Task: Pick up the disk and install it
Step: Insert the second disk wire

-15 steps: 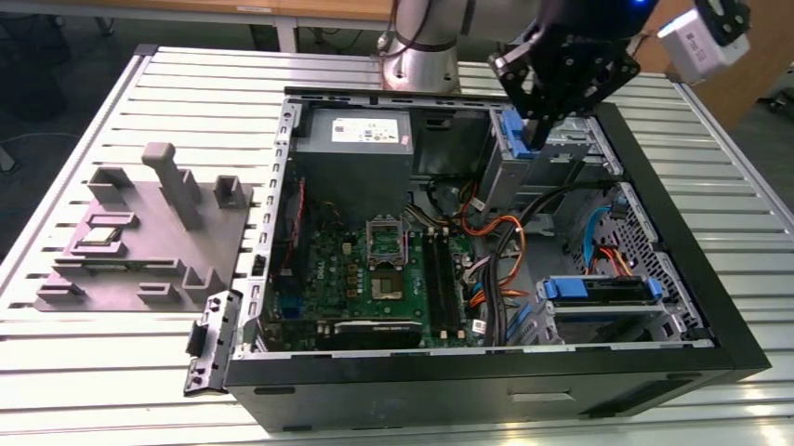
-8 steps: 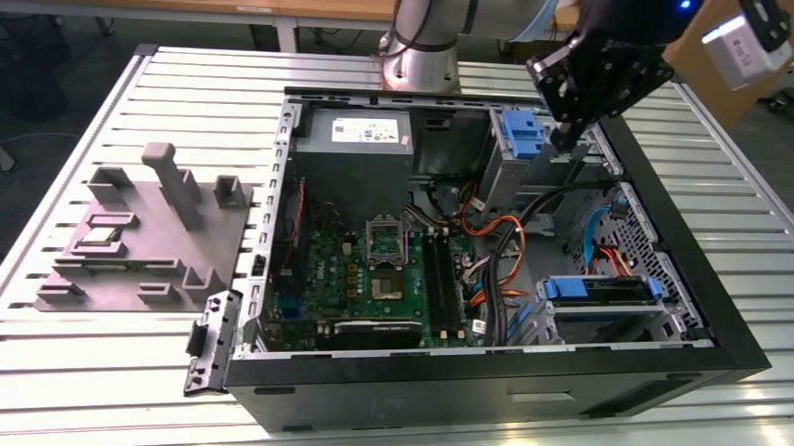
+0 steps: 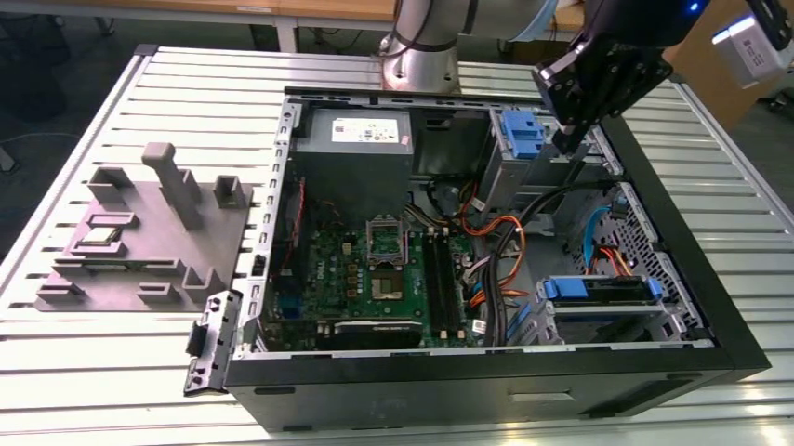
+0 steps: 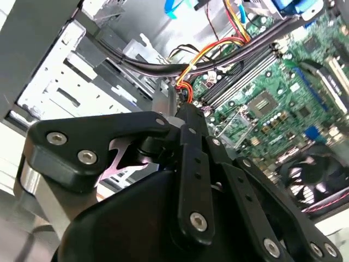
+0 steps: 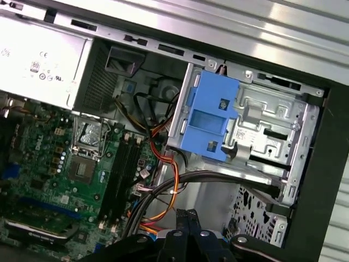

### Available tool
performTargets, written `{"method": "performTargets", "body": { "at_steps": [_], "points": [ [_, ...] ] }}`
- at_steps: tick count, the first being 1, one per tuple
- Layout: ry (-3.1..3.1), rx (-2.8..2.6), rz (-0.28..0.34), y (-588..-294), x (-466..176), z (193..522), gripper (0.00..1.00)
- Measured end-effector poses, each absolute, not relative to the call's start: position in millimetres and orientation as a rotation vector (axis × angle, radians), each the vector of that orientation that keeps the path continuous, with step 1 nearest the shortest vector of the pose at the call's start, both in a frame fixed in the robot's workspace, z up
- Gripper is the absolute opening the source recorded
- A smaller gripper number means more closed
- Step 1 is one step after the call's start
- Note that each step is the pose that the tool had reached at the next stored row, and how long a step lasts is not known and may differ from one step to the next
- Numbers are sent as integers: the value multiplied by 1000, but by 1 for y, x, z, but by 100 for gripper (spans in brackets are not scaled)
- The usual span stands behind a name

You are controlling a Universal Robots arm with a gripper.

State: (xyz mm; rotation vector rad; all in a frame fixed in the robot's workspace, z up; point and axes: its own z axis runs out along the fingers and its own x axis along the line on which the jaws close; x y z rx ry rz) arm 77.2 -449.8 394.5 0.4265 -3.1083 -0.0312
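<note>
An open computer case (image 3: 732, 316) lies on a slatted table. In its corner at the exterior view's lower right rests the disk (image 3: 598, 290), a flat drive framed by blue rails. My black gripper (image 3: 574, 141) hangs far from it, over the silver drive cage (image 5: 262, 125) at the case's upper right, beside the upright blue latch piece (image 3: 522, 130) (image 5: 210, 120). Its fingers (image 4: 188, 123) are pressed together with nothing between them, as the fingertips (image 5: 188, 218) in the first wrist view also show.
A grey power supply box (image 3: 353, 139) with a white sticker sits beside the cage. The green motherboard (image 3: 372, 269) and bundles of orange and black cables (image 3: 496, 242) fill the case floor. A grey fixture block (image 3: 143, 232) stands on the table at the exterior view's left.
</note>
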Motion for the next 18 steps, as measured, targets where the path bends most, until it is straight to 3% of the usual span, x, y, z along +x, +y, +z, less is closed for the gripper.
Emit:
{"method": "performTargets", "body": {
  "at_steps": [18],
  "points": [
    [-3068, 554, -36, -450, 117, 392, 10]
  ]
}}
